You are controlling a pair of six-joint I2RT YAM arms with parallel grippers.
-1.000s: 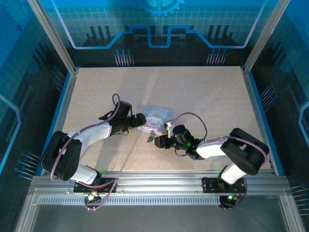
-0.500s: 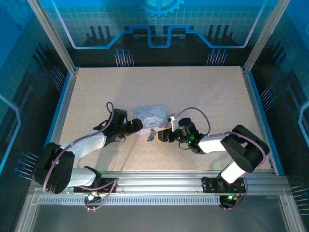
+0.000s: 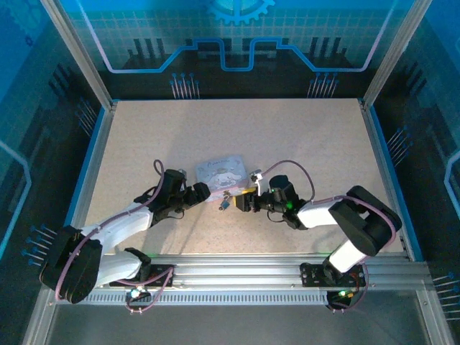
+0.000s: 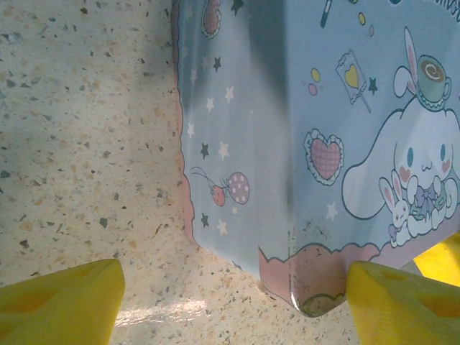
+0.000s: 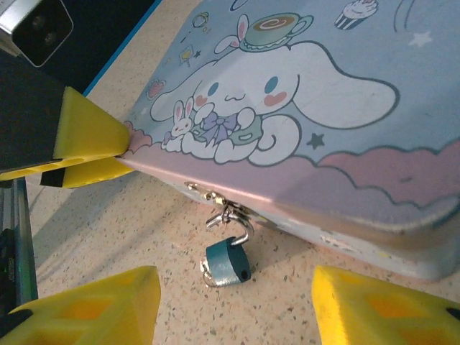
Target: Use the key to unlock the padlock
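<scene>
The tiny dark-blue padlock [image 5: 228,263] lies on the table, its thin silvery shackle [image 5: 243,227] hooked through the hasp of the pale cartoon-printed tin [image 5: 309,93]. One end of the shackle looks free. A small silvery bit pokes out under the padlock's lower left; I cannot tell whether it is the key. My right gripper [image 5: 233,313] is open, its yellow fingers either side of the padlock and a little short of it. From above, the padlock [image 3: 225,204] sits between both grippers. My left gripper [image 4: 230,305] is open around the tin's near corner [image 4: 316,284], its right finger [image 4: 402,302] touching that corner.
The tin [image 3: 220,172] lies flat at mid-table, close in front of both grippers [image 3: 203,191] [image 3: 242,201]. The left gripper's yellow fingers [image 5: 86,136] press at the tin's corner in the right wrist view. Speckled tabletop [image 3: 309,136] stretches behind; blue walls [image 3: 90,144] border it.
The tin has settled flat and shifted slightly left. The left gripper drew down and left with it. The right gripper moved up and slightly back from the padlock.
</scene>
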